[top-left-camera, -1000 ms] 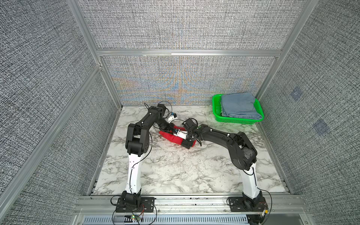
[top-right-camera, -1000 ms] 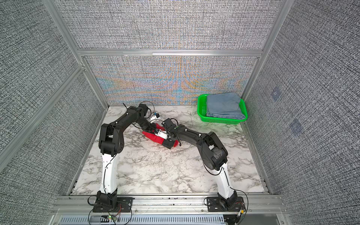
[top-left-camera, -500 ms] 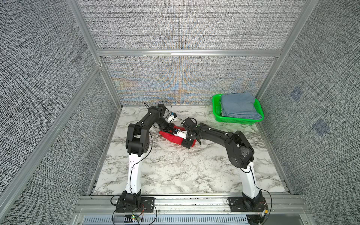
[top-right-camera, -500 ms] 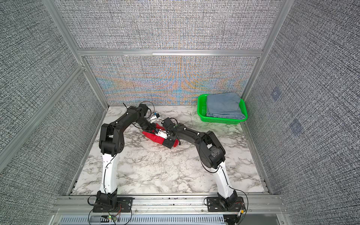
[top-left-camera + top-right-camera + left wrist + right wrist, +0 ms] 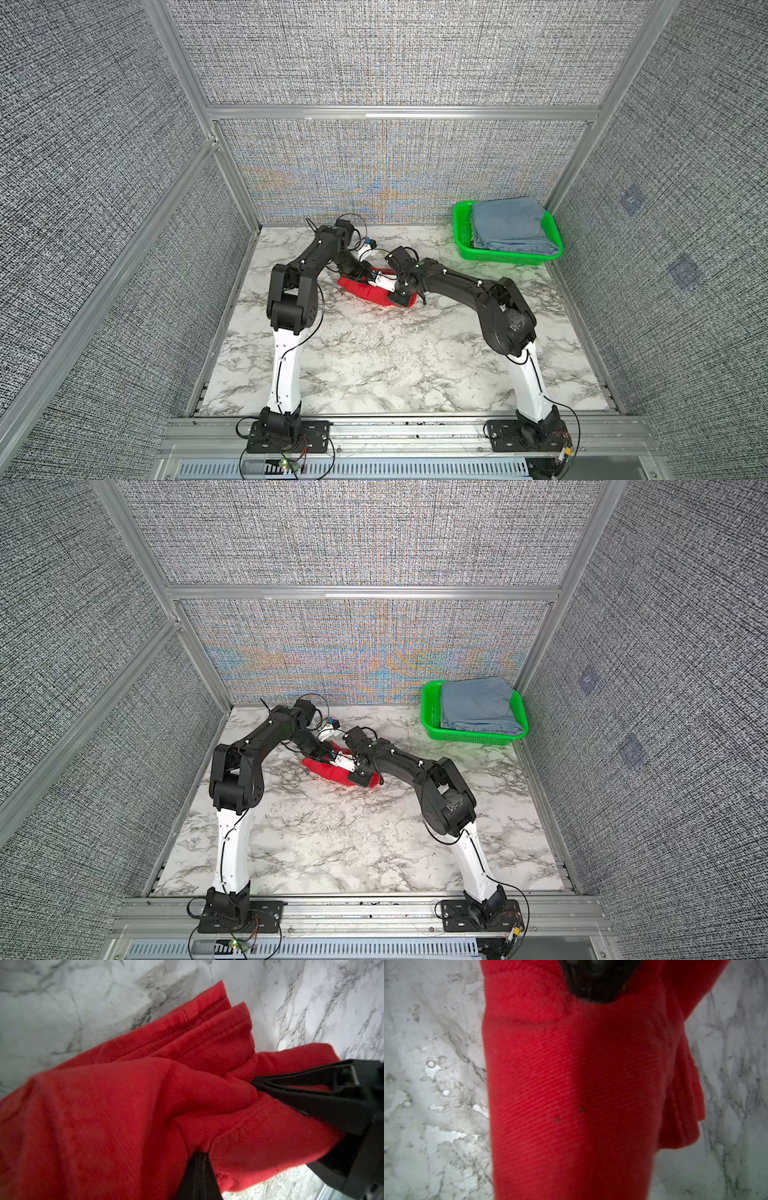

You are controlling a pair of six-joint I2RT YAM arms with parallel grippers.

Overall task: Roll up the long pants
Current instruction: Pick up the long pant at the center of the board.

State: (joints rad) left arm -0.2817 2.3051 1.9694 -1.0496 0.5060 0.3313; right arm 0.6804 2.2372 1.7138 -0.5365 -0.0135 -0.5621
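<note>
The long pants lie as a bright red rolled bundle on the marble table, toward the back middle. My left gripper is shut, pinching a fold of the red cloth. My right gripper sits over the bundle's right end. In the left wrist view its black fingers press into the cloth from both sides, shut on it. The right wrist view is filled by the roll, with the left gripper at its far end; the right jaws themselves are hidden there.
A green basket holding a folded blue-grey denim garment stands at the back right corner. Grey panel walls enclose the table on three sides. Both arms reach in from the front rail.
The right gripper has closed in on the right end of the red bundle. The left gripper stays shut on the cloth, and the bundle has barely moved.
</note>
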